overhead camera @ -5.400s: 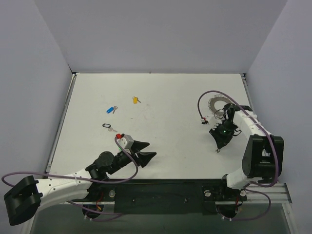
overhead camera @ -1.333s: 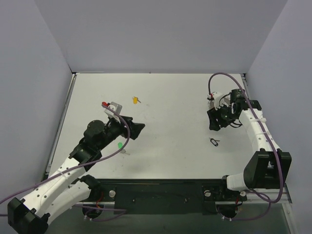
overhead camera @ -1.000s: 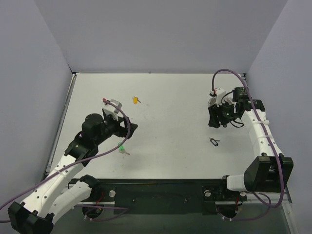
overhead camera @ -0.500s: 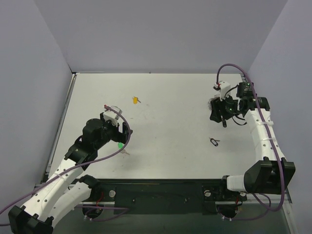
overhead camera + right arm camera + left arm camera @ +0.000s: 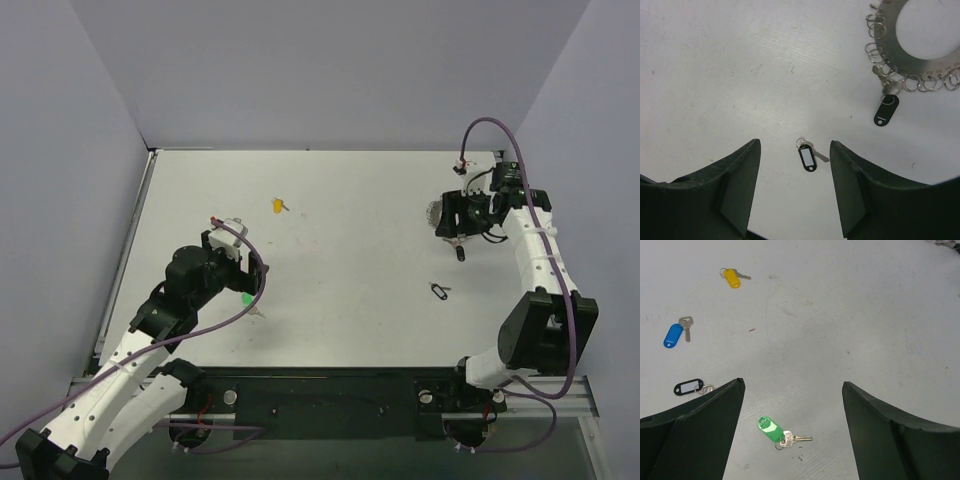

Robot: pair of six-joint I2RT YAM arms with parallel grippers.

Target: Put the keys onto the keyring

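Right wrist view: right gripper (image 5: 795, 144), released, frames a black-tagged silver key (image 5: 807, 158) near the flat beaded silver keyring (image 5: 920, 65); left wrist view: left gripper (image 5: 792, 385), also released, frames a green-tagged key (image 5: 771, 429).

Left tool (image 5: 792, 385) spread wide, right tool (image 5: 795, 143) spread wide, both aimed downward

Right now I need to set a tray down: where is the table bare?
Bare: the wide middle, between the yellow key and green key on the left and the keyring on the right. Crowded: around the keyring, with a black-tagged key near it.
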